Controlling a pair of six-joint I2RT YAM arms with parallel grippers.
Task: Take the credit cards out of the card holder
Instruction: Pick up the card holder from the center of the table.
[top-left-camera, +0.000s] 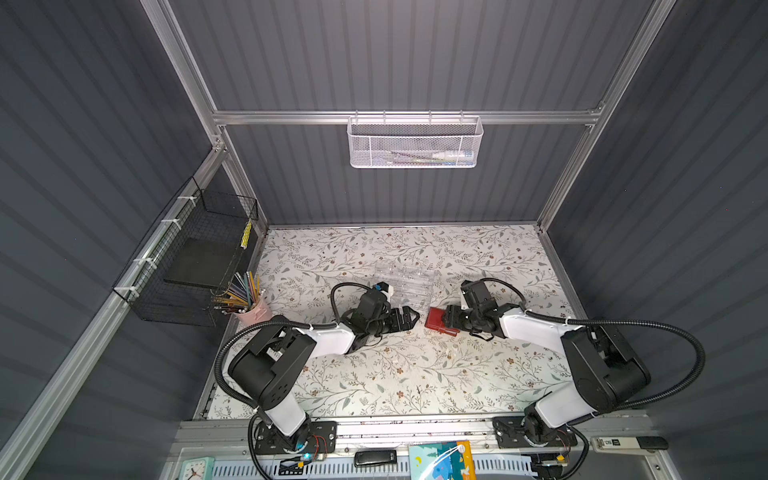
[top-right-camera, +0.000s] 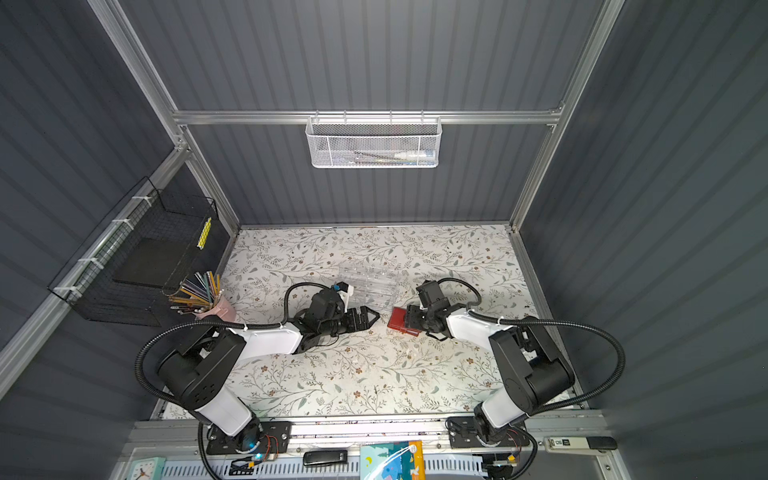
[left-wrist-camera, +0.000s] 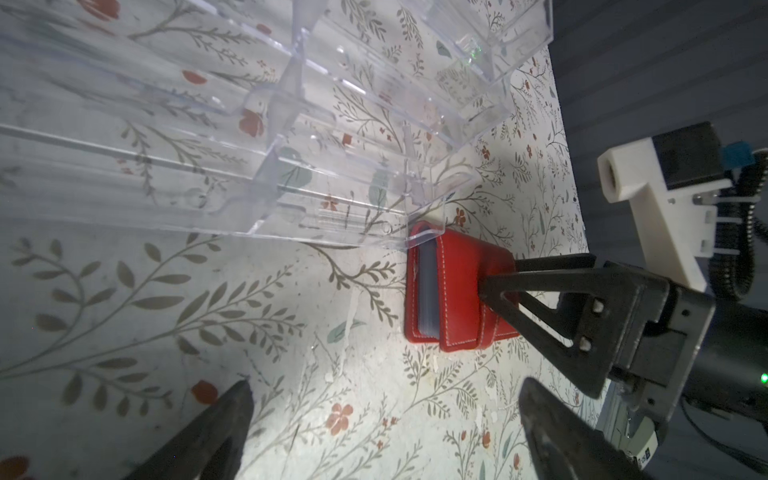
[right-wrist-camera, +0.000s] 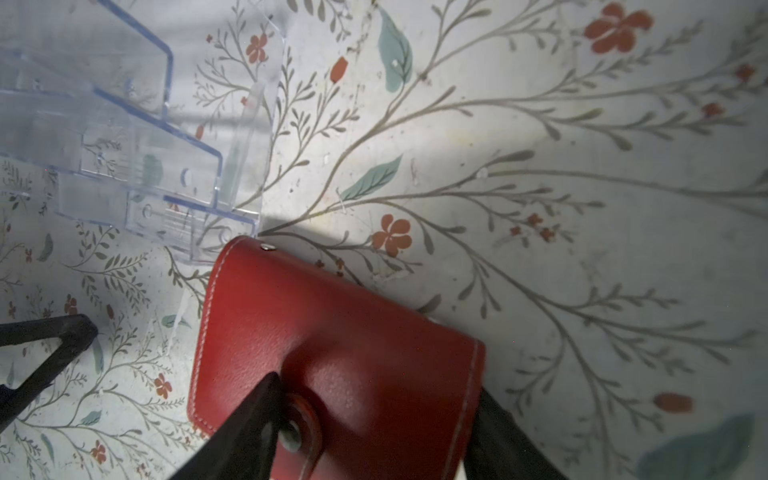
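R gripper (right-wrist-camera: 378, 386) straddles red card holder (right-wrist-camera: 332, 316), fingers (right-wrist-camera: 249, 424) closing on it.

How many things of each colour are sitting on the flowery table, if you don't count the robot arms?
Red: 1, the card holder
Clear: 1, the organizer
Pink: 1, the cup of pencils
Total: 3
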